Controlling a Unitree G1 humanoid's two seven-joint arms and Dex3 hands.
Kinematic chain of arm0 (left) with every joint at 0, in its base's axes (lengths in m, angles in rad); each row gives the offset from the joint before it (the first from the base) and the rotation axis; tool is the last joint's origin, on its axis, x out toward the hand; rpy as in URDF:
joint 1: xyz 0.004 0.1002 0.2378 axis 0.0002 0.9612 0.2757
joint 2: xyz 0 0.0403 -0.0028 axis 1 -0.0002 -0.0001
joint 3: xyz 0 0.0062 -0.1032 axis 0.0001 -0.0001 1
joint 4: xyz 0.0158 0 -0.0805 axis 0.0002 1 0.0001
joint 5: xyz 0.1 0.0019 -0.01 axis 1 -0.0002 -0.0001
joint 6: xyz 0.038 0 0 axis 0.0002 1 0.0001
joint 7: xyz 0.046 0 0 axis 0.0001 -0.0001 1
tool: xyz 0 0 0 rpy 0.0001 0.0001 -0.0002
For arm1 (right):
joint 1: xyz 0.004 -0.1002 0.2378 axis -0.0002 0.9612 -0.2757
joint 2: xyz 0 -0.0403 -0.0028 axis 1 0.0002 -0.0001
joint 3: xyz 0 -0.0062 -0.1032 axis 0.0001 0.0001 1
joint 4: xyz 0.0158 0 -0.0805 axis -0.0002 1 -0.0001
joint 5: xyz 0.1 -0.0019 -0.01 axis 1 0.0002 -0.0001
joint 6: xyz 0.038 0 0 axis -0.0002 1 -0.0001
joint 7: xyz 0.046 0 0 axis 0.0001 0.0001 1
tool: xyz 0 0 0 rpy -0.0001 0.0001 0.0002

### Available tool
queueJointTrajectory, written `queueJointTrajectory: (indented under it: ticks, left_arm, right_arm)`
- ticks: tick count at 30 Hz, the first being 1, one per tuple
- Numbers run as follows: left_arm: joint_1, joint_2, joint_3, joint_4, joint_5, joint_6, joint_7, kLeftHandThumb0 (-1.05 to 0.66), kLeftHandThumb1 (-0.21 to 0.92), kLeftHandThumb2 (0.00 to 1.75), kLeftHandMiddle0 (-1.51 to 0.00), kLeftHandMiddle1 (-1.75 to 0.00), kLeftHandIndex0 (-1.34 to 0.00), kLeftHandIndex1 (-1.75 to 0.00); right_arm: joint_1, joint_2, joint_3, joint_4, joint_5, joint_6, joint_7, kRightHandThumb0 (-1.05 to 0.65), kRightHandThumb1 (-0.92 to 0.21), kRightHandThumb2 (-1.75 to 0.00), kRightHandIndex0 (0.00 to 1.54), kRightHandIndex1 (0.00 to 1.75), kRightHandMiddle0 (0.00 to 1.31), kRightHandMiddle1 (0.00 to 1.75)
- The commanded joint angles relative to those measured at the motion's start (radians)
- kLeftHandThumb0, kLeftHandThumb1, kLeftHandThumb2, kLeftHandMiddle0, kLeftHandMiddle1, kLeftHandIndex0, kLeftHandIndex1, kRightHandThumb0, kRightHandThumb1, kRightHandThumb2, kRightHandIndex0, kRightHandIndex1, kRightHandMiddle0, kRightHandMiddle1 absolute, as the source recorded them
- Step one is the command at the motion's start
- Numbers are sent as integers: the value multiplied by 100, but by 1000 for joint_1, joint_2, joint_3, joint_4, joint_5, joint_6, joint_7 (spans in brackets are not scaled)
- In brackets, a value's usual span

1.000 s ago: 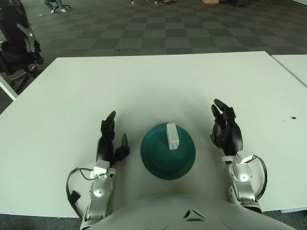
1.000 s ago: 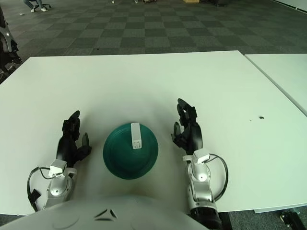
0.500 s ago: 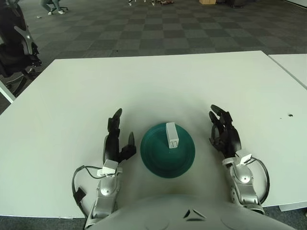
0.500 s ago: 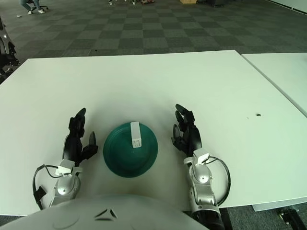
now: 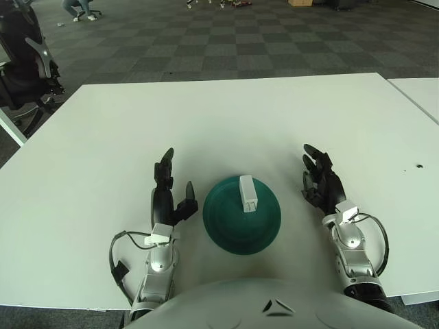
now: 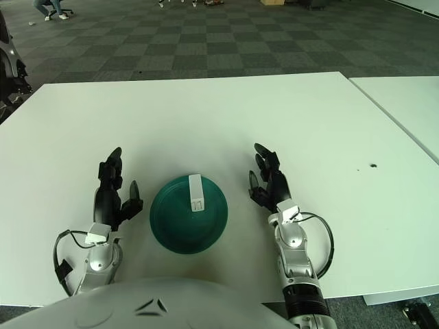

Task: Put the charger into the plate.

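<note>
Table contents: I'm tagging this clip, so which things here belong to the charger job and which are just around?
Job:
- charger, lying in the plate
- plate, green, between the hands
- left hand, open, left of the plate
- right hand, open, right of the plate

Just around:
- table
- office chair, beyond the table's far left corner

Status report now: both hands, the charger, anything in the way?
Left hand open, left of plate. Right hand open, right of plate. Charger lies in plate. Nothing blocking.
</note>
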Motion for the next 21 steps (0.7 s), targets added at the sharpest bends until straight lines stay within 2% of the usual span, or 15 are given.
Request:
queueJointTrajectory:
  ticks: [1,4,9,16,21]
  left_arm:
    - [54,-21,-25,121,21,-7,13,-84,92,101,-17,0,0,-50]
    - [54,-23,-31,118,22,-1,13,-84,92,101,-17,0,0,-49]
    - [49,-28,-39,126,14,7,11,-83,92,101,-17,0,0,-49]
    - [32,-33,-36,154,11,-3,20,-80,92,100,-19,-1,0,-53]
    - [23,-32,-32,164,5,-9,19,-79,92,100,-20,-1,0,-56]
  right_arm:
    - [110,9,7,20,0,123,14,-76,-92,-76,15,0,0,43]
    - [114,19,5,-23,20,201,20,-74,-92,-76,14,0,0,44]
    - [91,32,8,-65,14,283,9,-72,-92,-77,13,0,0,44]
    - [72,37,9,-81,10,326,13,-72,-92,-78,10,0,0,38]
    - [47,39,5,-46,11,314,16,-72,-92,-78,8,0,0,34]
